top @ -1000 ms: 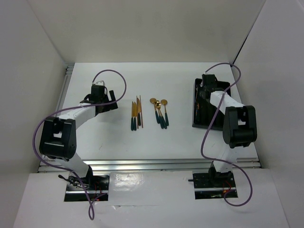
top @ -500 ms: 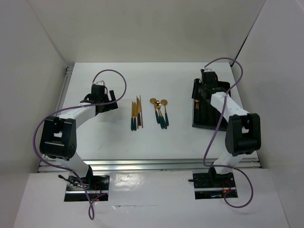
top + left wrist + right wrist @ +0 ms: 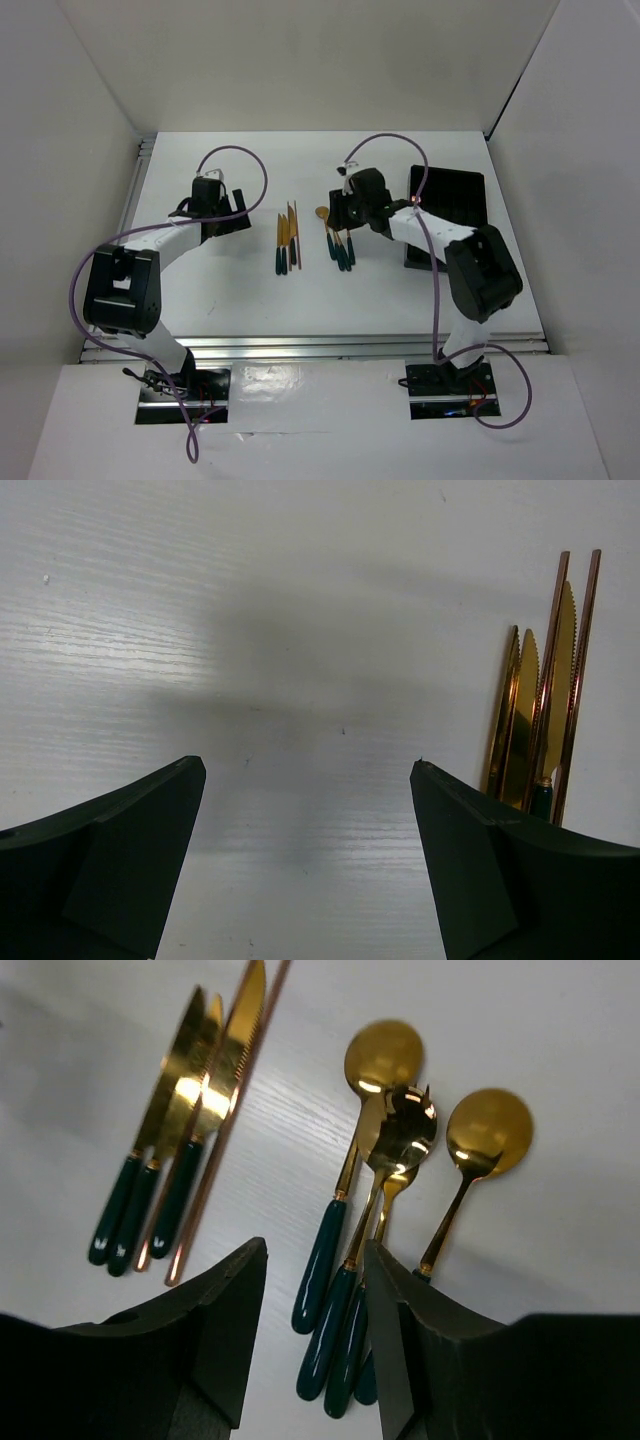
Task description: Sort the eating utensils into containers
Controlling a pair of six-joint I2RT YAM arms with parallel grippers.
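Note:
Two groups of utensils lie mid-table. Knives and chopsticks are on the left, spoons and forks on the right. The black tray stands at the right, partly behind the right arm. My right gripper is open and empty, low over the spoons and forks. In the right wrist view the gripper straddles their teal handles, with the knives to the left. My left gripper is open and empty, left of the knives. The left wrist view shows the gripper over bare table, with the knives at right.
White walls enclose the table on three sides. A metal rail runs along the left edge. Purple cables loop above both arms.
My right arm has swung left from over the tray to over the spoons and forks. The left arm has not moved.

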